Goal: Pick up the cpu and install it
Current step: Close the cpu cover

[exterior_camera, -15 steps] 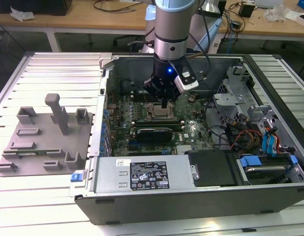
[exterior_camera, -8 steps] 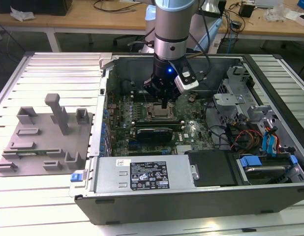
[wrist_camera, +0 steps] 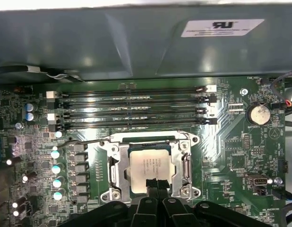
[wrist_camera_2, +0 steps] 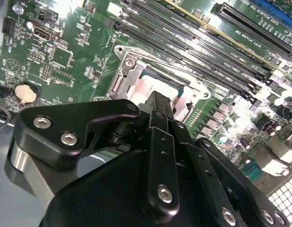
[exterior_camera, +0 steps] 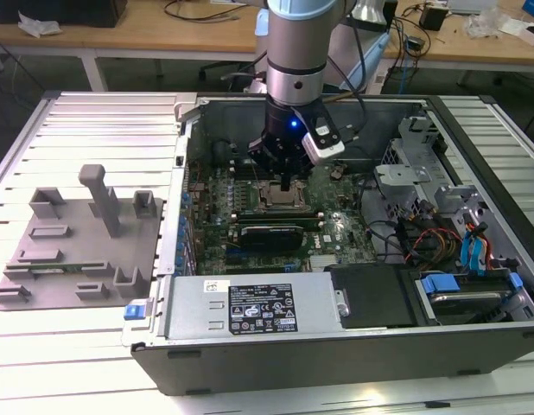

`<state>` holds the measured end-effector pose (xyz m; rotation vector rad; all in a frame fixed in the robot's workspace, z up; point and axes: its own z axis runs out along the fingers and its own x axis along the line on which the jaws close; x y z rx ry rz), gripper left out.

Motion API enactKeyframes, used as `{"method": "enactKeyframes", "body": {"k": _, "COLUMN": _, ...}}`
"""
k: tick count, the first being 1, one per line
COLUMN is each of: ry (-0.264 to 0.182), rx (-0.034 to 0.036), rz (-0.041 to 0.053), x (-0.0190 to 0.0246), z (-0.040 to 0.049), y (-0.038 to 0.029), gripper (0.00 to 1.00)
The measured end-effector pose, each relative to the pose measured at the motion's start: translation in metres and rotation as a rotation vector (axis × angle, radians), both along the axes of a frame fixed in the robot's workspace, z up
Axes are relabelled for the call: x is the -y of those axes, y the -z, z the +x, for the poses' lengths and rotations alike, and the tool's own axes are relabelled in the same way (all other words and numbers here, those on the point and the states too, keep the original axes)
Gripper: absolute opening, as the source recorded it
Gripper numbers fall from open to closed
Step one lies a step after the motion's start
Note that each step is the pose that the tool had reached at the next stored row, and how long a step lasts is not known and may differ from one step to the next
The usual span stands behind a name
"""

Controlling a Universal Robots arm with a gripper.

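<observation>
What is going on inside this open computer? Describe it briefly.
A robot arm's gripper hangs inside an open computer case, right above the motherboard. The cpu lies flat within the metal frame of the socket. The jaws are shut together, their tips at the cpu's edge.

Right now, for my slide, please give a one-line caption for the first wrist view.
Closed gripper at the near edge of the cpu, which lies flat in the motherboard socket.
</observation>
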<state>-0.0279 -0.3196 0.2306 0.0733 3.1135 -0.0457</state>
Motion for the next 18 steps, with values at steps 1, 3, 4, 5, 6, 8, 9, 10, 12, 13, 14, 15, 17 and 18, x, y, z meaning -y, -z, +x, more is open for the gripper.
{"method": "enactKeyframes", "body": {"k": 1, "ry": 0.000, "rx": 0.0000, "rz": 0.0000, "x": 0.0000, "z": -0.0013, "y": 0.0000, "gripper": 0.11}}
{"method": "enactKeyframes", "body": {"k": 3, "ry": 0.000, "rx": 0.0000, "rz": 0.0000, "x": 0.0000, "z": -0.0041, "y": 0.0000, "gripper": 0.11}}
{"method": "enactKeyframes", "body": {"k": 4, "ry": 0.000, "rx": 0.0000, "rz": 0.0000, "x": 0.0000, "z": -0.0053, "y": 0.0000, "gripper": 0.11}}
{"method": "enactKeyframes", "body": {"k": 5, "ry": 0.000, "rx": 0.0000, "rz": 0.0000, "x": 0.0000, "z": -0.0062, "y": 0.0001, "gripper": 0.11}}
{"method": "enactKeyframes", "body": {"k": 6, "ry": 0.000, "rx": 0.0000, "rz": 0.0000, "x": 0.0000, "z": -0.0076, "y": 0.0001, "gripper": 0.11}}
{"method": "enactKeyframes", "body": {"k": 8, "ry": 0.000, "rx": 0.0000, "rz": 0.0000, "x": 0.0000, "z": -0.0101, "y": 0.0001, "gripper": 0.11}}
{"method": "enactKeyframes", "body": {"k": 9, "ry": 0.000, "rx": 0.0000, "rz": 0.0000, "x": 0.0000, "z": -0.0116, "y": 0.0001, "gripper": 0.11}}
{"method": "enactKeyframes", "body": {"k": 10, "ry": 0.000, "rx": 0.0000, "rz": -0.0001, "x": 0.0000, "z": -0.0134, "y": 0.0001, "gripper": 0.11}}
{"method": "enactKeyframes", "body": {"k": 12, "ry": 0.000, "rx": 0.0000, "rz": -0.0001, "x": 0.0000, "z": -0.0148, "y": 0.0002, "gripper": 0.11}}
{"method": "enactKeyframes", "body": {"k": 13, "ry": 0.000, "rx": 0.0000, "rz": 0.0000, "x": 0.0000, "z": -0.0154, "y": 0.0002, "gripper": 0.11}}
{"method": "enactKeyframes", "body": {"k": 14, "ry": 0.000, "rx": 0.0000, "rz": 0.0000, "x": 0.0000, "z": -0.0158, "y": 0.0001, "gripper": 0.11}}
{"method": "enactKeyframes", "body": {"k": 15, "ry": 0.000, "rx": 0.0000, "rz": 0.0000, "x": 0.0000, "z": -0.0170, "y": 0.0002, "gripper": 0.11}}
{"method": "enactKeyframes", "body": {"k": 17, "ry": 0.000, "rx": 0.0000, "rz": 0.0000, "x": 0.0000, "z": -0.0198, "y": 0.0002, "gripper": 0.11}}
{"method": "enactKeyframes", "body": {"k": 18, "ry": 0.000, "rx": 0.0000, "rz": 0.0000, "x": 0.0000, "z": -0.0207, "y": 0.0002, "gripper": 0.11}}
